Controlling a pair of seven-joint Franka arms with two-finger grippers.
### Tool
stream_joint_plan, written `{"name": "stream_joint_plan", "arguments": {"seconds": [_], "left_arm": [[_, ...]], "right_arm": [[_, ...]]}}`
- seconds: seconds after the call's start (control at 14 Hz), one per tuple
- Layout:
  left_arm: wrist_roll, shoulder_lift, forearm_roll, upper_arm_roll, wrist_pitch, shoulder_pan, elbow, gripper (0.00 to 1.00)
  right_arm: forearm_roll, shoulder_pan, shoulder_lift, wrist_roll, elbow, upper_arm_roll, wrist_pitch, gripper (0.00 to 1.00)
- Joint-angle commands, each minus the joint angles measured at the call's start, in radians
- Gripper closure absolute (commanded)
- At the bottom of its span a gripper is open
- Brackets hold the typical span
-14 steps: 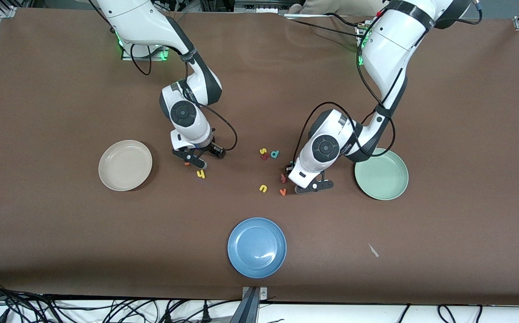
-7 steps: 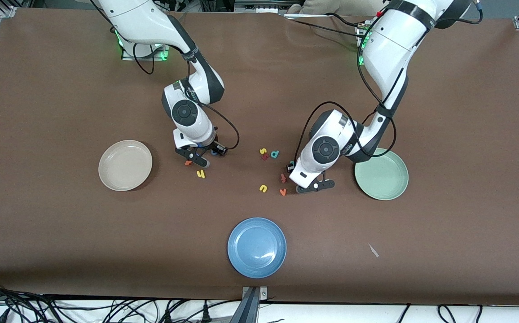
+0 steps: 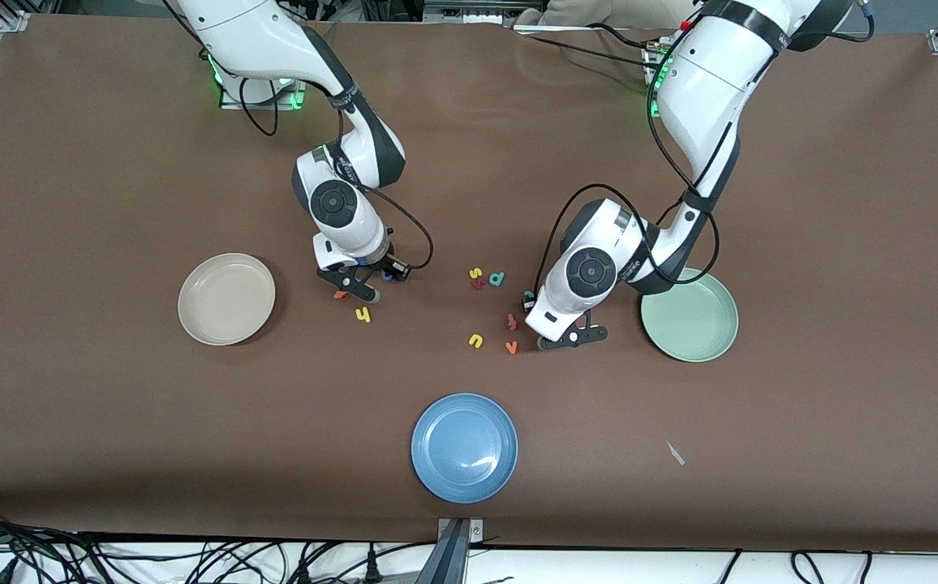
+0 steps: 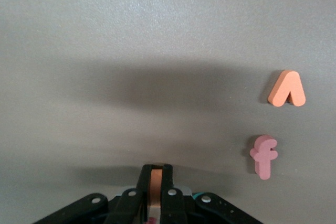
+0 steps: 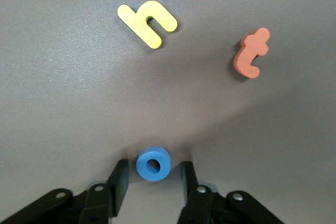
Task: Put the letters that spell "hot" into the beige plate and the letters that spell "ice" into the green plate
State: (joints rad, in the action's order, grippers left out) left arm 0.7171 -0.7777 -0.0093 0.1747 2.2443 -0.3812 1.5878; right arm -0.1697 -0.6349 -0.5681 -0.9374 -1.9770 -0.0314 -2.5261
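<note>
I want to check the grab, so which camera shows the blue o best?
The right wrist view: the blue o lies in plain sight between the right end effector fingers. The front view mostly hides it under that end effector; the left wrist view misses it.

brown table [image 3: 96, 405] carries three plates, scattered letters.

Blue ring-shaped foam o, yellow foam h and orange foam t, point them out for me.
blue ring-shaped foam o [image 5: 153, 163], right wrist view, on the ring's band.
yellow foam h [image 5: 148, 22], right wrist view, on its arch.
orange foam t [image 5: 250, 53], right wrist view, on its stem.
</note>
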Motion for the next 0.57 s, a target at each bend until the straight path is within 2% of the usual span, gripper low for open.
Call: {"name": "stream_joint_plan", "arguments": {"seconds": [0.0, 0.14, 0.43, 0.5], "left_arm": [[0.004, 0.029, 0.032, -0.006, -0.020, 0.018, -0.011, 1.00], [-0.051, 0.064, 0.034, -0.006, -0.072, 0.059, -0.022, 1.00], [-0.321, 0.127, 0.035, -0.006, -0.190, 0.174, -0.026, 1.00], [-0.373, 0.138, 0.052, -0.006, -0.216, 0.205, -0.026, 1.00]], "right_arm": [[-0.025, 0.004, -0.009, 0.045, 0.003, 0.007, -0.008, 0.59], [-0.025, 0.006, -0.009, 0.049, 0.003, 0.005, -0.008, 0.61], [-0.025, 0.020, -0.010, 0.078, 0.004, 0.005, -0.008, 0.65], [-0.025, 0.020, -0.010, 0.080, 0.004, 0.005, -0.010, 0.68]]}}
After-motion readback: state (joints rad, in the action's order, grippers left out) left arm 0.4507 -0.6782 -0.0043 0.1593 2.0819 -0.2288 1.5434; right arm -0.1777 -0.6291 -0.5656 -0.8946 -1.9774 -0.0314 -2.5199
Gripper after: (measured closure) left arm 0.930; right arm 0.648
